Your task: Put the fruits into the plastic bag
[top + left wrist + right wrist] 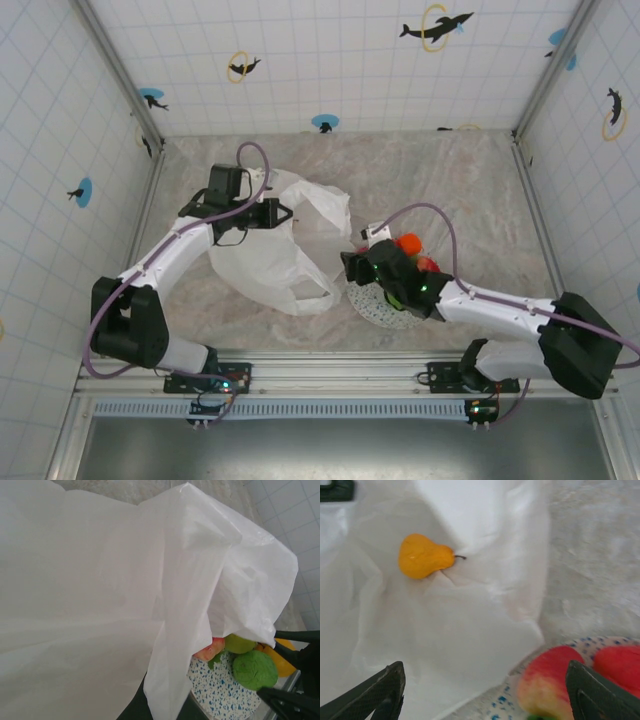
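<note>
Resting on marbled table (pixel 470 190), bag (pixel 265 260); tiled walls (pixel 330 60).

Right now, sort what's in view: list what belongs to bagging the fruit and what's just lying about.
Job: plastic bag; yellow pear; red-yellow apple; green apple; orange fruit.
Lying about: speckled plate; marbled table.

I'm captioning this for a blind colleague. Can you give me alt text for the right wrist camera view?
A yellow-orange pear lies on a crumpled white plastic bag, upper left. At the bottom edge, a red-and-yellow apple sits on a speckled plate. The tool is open, its dark fingers in the bottom corners.
</note>
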`<state>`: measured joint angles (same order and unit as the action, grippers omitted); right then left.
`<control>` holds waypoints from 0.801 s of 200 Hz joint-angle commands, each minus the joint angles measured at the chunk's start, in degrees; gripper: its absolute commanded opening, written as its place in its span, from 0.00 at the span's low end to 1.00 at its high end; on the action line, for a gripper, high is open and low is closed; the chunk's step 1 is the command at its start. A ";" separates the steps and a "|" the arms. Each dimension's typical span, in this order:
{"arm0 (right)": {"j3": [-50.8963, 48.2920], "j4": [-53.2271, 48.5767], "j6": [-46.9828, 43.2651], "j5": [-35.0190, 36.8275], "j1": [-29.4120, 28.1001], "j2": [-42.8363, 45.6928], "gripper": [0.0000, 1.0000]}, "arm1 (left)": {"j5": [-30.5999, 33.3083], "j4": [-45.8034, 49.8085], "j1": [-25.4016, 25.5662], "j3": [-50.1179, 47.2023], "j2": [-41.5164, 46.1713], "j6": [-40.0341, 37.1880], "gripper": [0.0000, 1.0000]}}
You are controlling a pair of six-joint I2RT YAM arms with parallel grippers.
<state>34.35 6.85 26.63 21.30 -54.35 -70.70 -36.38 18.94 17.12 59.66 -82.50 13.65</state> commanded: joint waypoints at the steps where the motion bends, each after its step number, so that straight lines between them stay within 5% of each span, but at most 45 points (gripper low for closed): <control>1: 0.97 -7.30 2.99 4.68 0.77 -1.32 0.78 | -0.01 0.95 -0.55 -0.76 0.10 -0.99 0.00; 160: 12.93 -13.09 4.31 3.32 2.88 -19.97 0.75 | -0.01 0.38 -1.39 -1.20 0.58 0.62 0.00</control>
<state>44.97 -4.78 29.89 23.97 -51.64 -89.27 -35.92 19.00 16.25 59.18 -82.50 13.74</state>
